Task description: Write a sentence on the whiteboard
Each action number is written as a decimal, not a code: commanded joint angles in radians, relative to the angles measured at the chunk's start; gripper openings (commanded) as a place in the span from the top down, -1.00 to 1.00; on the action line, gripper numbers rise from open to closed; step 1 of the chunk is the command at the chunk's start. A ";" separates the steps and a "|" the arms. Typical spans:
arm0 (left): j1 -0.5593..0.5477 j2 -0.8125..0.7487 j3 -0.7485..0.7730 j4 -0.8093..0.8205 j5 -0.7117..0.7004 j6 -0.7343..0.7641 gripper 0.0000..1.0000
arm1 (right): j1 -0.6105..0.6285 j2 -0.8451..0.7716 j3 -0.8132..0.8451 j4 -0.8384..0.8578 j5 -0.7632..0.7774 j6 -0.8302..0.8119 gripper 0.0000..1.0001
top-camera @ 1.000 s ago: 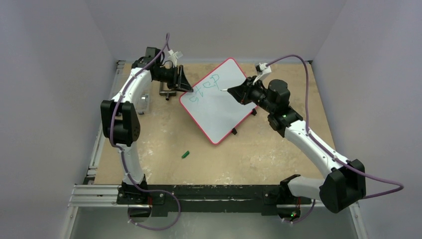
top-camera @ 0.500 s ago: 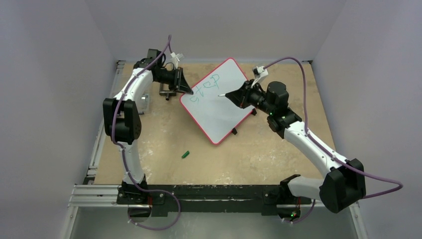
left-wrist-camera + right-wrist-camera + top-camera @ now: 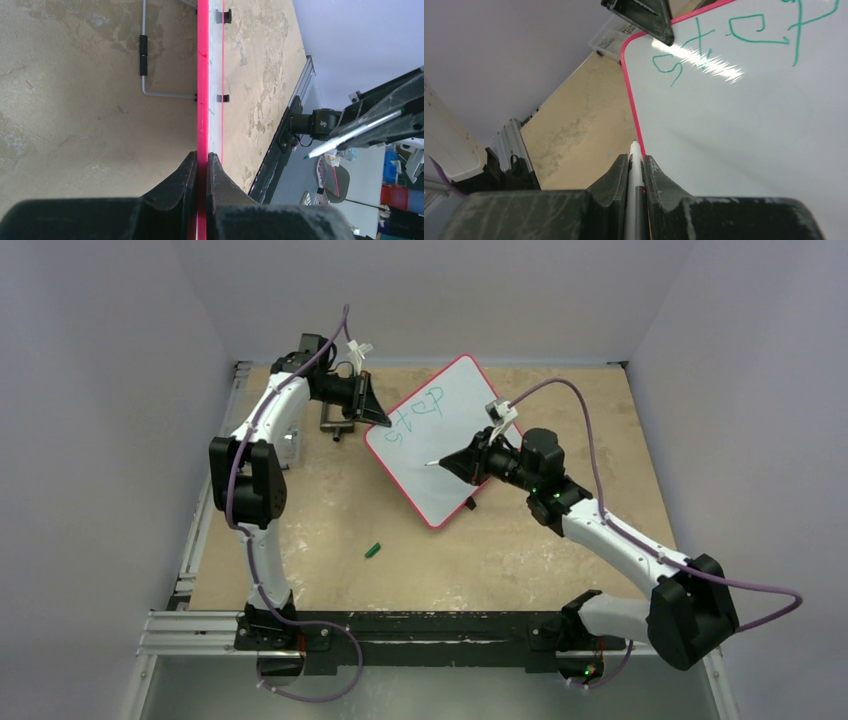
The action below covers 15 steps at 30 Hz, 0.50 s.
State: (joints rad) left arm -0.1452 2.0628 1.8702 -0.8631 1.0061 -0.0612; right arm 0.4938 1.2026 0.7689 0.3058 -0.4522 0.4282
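Observation:
The whiteboard (image 3: 450,475) with a red rim lies at an angle at the table's back middle. The sentence (image 3: 415,412) is one green word, "step", near the board's far left edge; it also shows in the right wrist view (image 3: 734,35). My left gripper (image 3: 378,423) is shut on the board's left corner rim (image 3: 202,75), jaws on either side of it (image 3: 201,160). My right gripper (image 3: 462,462) is shut on a white marker (image 3: 635,160), with the tip (image 3: 428,464) over the board's left part below the word. In the left wrist view the marker (image 3: 350,134) stands clear of the board's surface.
A green marker cap (image 3: 373,550) lies on the table left of centre, near side. A metal stand with a black grip is attached to the back of the board, seen in the left wrist view (image 3: 144,60). The board's black feet (image 3: 470,504) stick out at its near edge.
My right gripper has carried the marker from the board's upper right to its left part, below the word. The left gripper still holds the board's corner.

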 commanded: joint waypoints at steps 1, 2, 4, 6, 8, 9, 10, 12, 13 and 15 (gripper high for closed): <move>-0.016 -0.006 0.048 -0.020 0.018 0.043 1.00 | 0.085 0.021 -0.002 0.083 0.064 -0.071 1.00; -0.019 -0.008 0.047 -0.023 0.014 0.047 1.00 | 0.091 0.035 0.000 0.088 0.080 -0.074 1.00; -0.024 -0.015 0.046 -0.027 0.008 0.056 1.00 | 0.094 0.065 0.004 0.107 0.088 -0.075 1.00; -0.028 -0.022 0.043 -0.028 0.002 0.057 1.00 | 0.100 0.094 0.012 0.120 0.097 -0.080 1.00; -0.032 -0.031 0.037 -0.028 -0.007 0.057 1.00 | 0.109 0.124 0.024 0.130 0.111 -0.083 1.00; -0.031 -0.035 0.033 -0.027 -0.012 0.057 1.00 | 0.114 0.137 0.032 0.132 0.118 -0.085 1.00; -0.032 -0.038 0.030 -0.027 -0.015 0.057 1.00 | 0.118 0.150 0.037 0.136 0.126 -0.085 1.00; -0.034 -0.042 0.026 -0.025 -0.022 0.057 1.00 | 0.130 0.173 0.051 0.141 0.142 -0.090 1.00; -0.035 -0.046 0.025 -0.025 -0.025 0.057 1.00 | 0.135 0.183 0.058 0.141 0.150 -0.093 1.00; -0.037 -0.052 0.019 -0.020 -0.029 0.057 1.00 | 0.143 0.200 0.069 0.141 0.158 -0.097 1.00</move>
State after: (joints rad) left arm -0.1604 2.0628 1.8771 -0.8818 0.9882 -0.0399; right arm 0.6151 1.3888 0.7708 0.3820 -0.3450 0.3641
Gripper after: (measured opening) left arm 0.047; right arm 0.096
